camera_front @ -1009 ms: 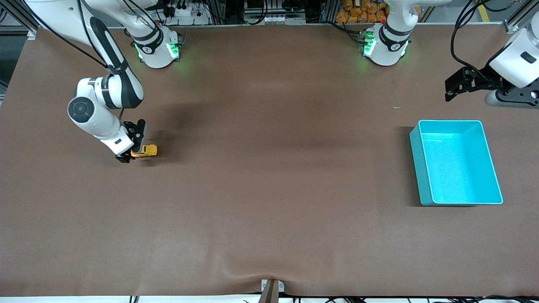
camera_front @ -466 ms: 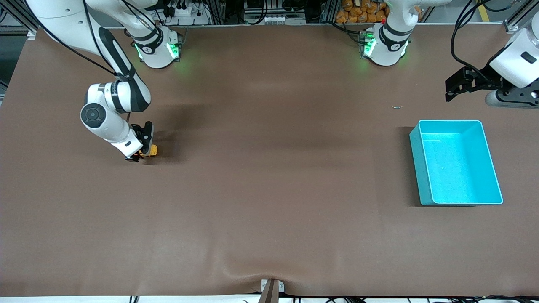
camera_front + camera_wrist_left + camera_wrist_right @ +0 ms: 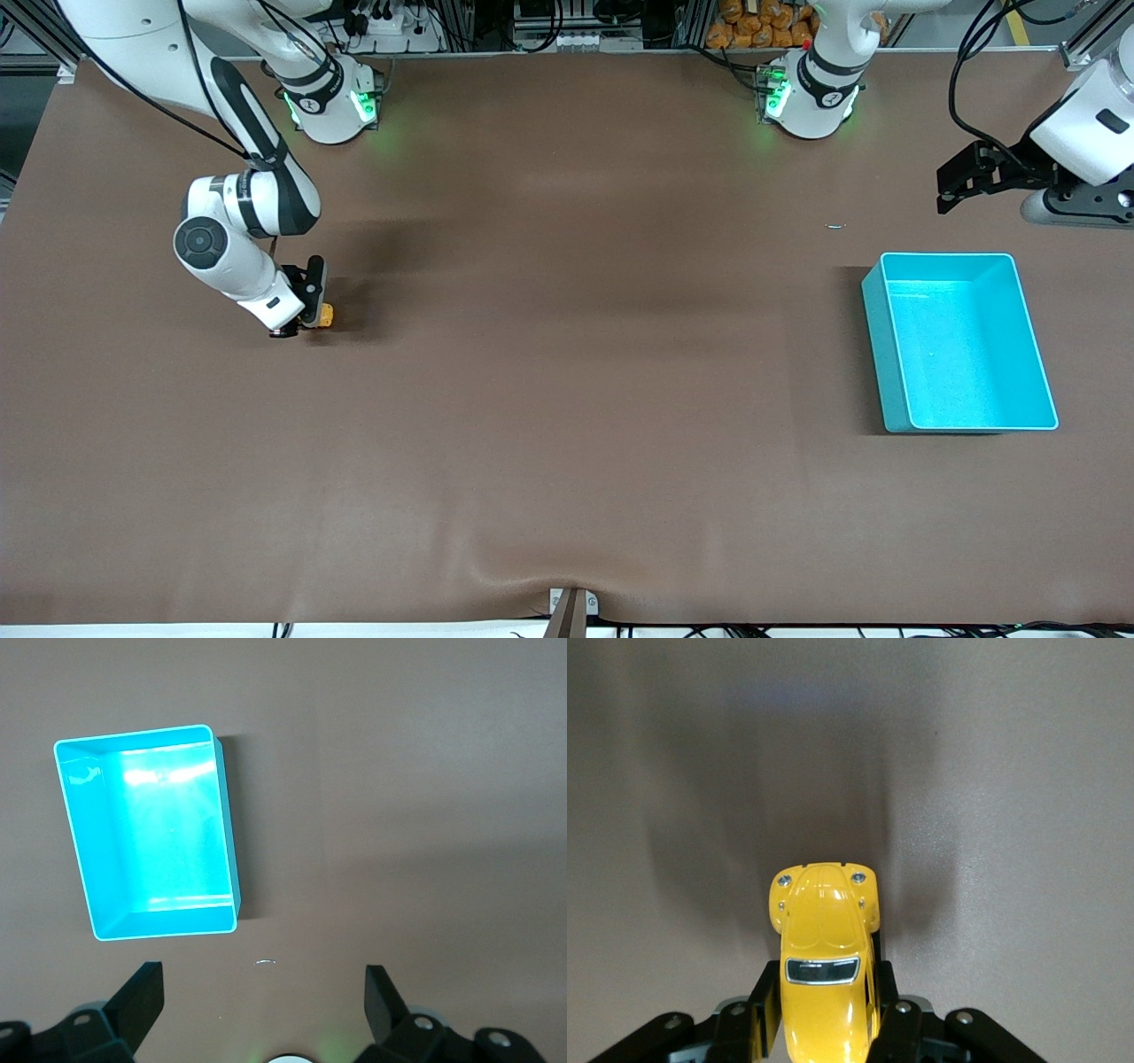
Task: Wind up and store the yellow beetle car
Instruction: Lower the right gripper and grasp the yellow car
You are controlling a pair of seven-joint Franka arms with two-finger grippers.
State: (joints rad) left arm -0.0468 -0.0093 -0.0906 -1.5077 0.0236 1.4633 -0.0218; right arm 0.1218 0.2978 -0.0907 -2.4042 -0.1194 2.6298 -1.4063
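Right gripper (image 3: 301, 326) of mine is down at the tabletop (image 3: 567, 399) near the right arm's end, and in the front view it's clamped on the yellow beetle car (image 3: 324, 315), only a small yellow bit of which pokes out past the black fingers. My left gripper (image 3: 961, 182) just waits up over the tabletop edge at the left arm's end, jaws spread wide with nothing in them. A turquoise bin (image 3: 1028, 354) sits on the tabletop near it, closer to the front camera. No writing I can read anywhere in this view.

Left wrist view: both of my black fingertips (image 3: 142, 988) stand well apart, and the turquoise bin (image 3: 226, 842) lies on the brown tabletop (image 3: 399, 815) with only its glossy floor showing inside. A tiny pale speck (image 3: 265, 962) lies on the tabletop beside the bin.

Right wrist view: the yellow beetle car (image 3: 824, 974) is squeezed between my fingers (image 3: 899, 1028), rounded hood pointing away from the wrist, two little headlights and a dark window showing. Wheels are hidden. No badge or lettering visible on it.
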